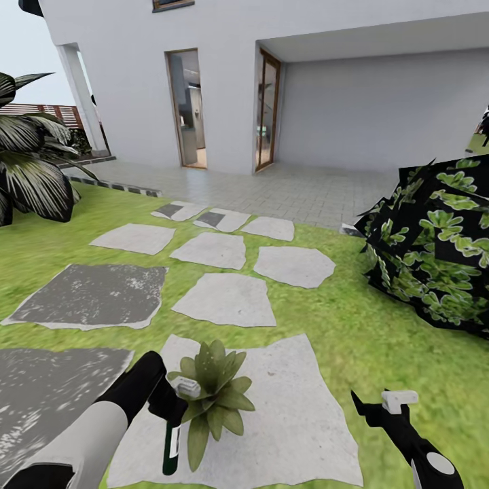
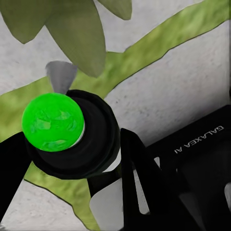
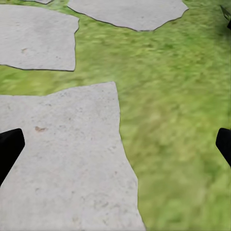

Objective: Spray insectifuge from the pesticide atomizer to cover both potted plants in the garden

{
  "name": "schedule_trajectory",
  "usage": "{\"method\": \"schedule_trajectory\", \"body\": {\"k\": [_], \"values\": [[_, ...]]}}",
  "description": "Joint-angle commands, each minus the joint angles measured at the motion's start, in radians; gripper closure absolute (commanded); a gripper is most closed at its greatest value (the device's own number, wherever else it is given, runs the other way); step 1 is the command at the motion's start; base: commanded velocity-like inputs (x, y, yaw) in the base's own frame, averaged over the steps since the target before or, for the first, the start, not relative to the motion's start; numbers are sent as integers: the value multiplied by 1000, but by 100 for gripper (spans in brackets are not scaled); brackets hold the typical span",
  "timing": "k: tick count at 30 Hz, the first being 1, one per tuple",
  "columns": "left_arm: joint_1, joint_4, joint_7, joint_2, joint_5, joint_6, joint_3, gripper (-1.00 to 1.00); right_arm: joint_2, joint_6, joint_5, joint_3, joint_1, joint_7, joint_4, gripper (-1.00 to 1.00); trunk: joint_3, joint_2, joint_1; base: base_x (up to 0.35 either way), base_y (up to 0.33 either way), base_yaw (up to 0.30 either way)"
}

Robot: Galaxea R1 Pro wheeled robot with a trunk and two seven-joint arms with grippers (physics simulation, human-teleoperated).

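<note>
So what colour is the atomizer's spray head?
Black with a bright green top, atop the dark bottle; the left wrist view shows it best.

White house wall (image 1: 326, 75) at the back, with an open doorway (image 1: 187, 109) and a wood-framed glass door (image 1: 267, 109) standing ajar. Tiled terrace (image 1: 285, 190) along its foot. Dark palm (image 1: 30, 163) far left, brown fence (image 1: 47, 112) behind it. Broad-leaved bush (image 1: 435, 251) at right. Pale sky (image 1: 27, 54) over the fence. Small window (image 1: 173, 4) high on the wall.
</note>
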Motion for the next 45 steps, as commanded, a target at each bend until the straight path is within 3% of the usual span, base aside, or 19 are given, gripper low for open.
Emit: {"method": "schedule_trajectory", "body": {"k": [1, 20, 24, 26, 30, 32, 45], "values": [[-1, -2, -9, -1, -8, 3, -3, 100, 1, -7, 11, -5, -1, 5, 0, -100, -1, 0, 0, 2, 0, 0], [-20, -2, -9, -6, -4, 18, -4, 100, 1, -7, 12, -5, -1, 5, 0, -100, -1, 0, 0, 59, -73, 0], [-29, 1, -11, -21, -4, 23, -11, 100, 1, -7, 12, -5, -1, 5, 0, -100, -1, 0, 0, 0, 0, 0], [-30, 18, -11, -22, -5, 24, -21, 100, 1, -7, 12, -5, -1, 5, 0, -100, -1, 0, 0, 0, 0, 0], [-26, 105, -11, -23, -5, 23, -90, 100, 1, -7, 12, -5, -1, 5, 0, -100, -1, 0, 0, 0, 0, 0], [-25, 118, -11, -22, -5, 24, -105, 100, 1, -7, 12, -5, -1, 5, 0, -100, -1, 0, 0, 0, 0, 0], [-58, 109, -12, -23, -10, 24, -111, 100, 1, -6, 11, -4, -1, 7, 0, -100, -1, 0, 0, -84, 0, 0]]}}
